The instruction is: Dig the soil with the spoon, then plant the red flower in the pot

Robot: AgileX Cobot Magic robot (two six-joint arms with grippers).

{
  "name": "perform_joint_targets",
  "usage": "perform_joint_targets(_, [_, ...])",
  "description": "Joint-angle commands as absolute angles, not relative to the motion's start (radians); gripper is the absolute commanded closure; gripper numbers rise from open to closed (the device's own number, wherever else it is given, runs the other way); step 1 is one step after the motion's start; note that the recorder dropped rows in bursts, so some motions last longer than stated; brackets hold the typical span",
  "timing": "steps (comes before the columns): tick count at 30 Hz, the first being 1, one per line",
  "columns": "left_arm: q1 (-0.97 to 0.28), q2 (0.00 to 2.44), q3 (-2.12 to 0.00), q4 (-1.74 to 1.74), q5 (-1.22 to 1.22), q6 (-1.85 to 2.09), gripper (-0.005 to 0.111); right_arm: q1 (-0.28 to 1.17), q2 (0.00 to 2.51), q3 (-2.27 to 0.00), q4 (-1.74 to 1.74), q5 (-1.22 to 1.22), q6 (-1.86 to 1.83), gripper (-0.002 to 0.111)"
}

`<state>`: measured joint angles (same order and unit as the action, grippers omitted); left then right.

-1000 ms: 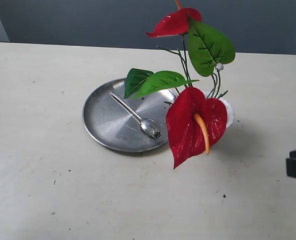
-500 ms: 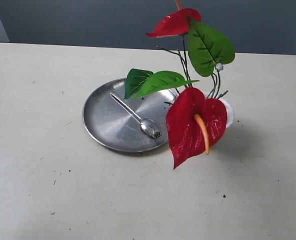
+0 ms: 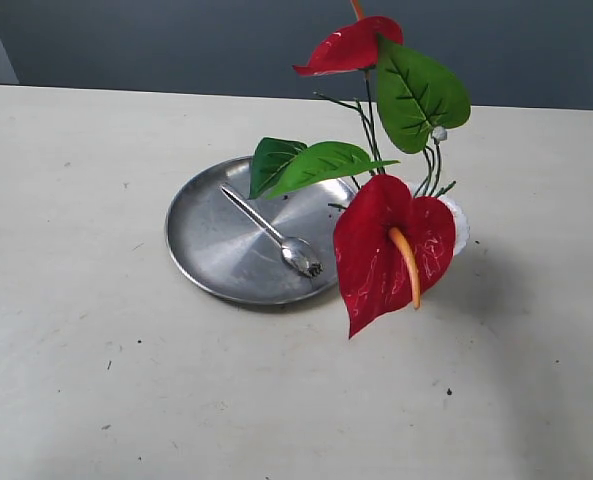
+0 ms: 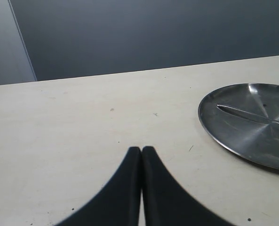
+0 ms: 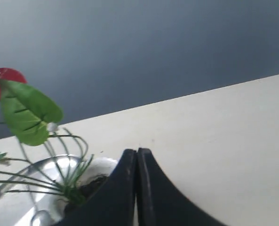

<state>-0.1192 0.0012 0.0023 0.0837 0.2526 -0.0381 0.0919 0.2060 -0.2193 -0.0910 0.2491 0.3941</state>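
We see the red flower (image 3: 391, 245) standing in the pot (image 3: 459, 224), stems sunk in the soil (image 5: 93, 184). The spoon (image 3: 274, 234) lies on the steel plate (image 3: 201, 245), just beside the pot on the worktop (image 3: 76, 300). Left end effector (image 4: 141, 151) and right end effector (image 5: 136, 153) both pressed together, holding nothing.

The left claw (image 4: 141, 151) has its two black fingers pressed flat together, holding nothing. The right claw (image 5: 136, 153) is likewise closed and empty. Neither arm appears in the exterior view.
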Motion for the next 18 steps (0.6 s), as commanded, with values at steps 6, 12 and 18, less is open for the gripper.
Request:
perform_joint_targets(6, [-0.125, 0.0, 0.0, 0.083, 0.239, -0.042, 0.106, -0.123, 0.0, -0.028, -0.104, 0.226, 0.386, 0.108])
perform_joint_targets(12, [-0.125, 0.0, 0.0, 0.083, 0.239, -0.042, 0.106, -0.139, 0.0, 0.0, -0.099, 0.254, 0.386, 0.108])
perform_joint_targets(18, [-0.125, 0.0, 0.0, 0.083, 0.239, -0.042, 0.106, -0.139, 0.0, 0.0, -0.096, 0.255, 0.386, 0.108])
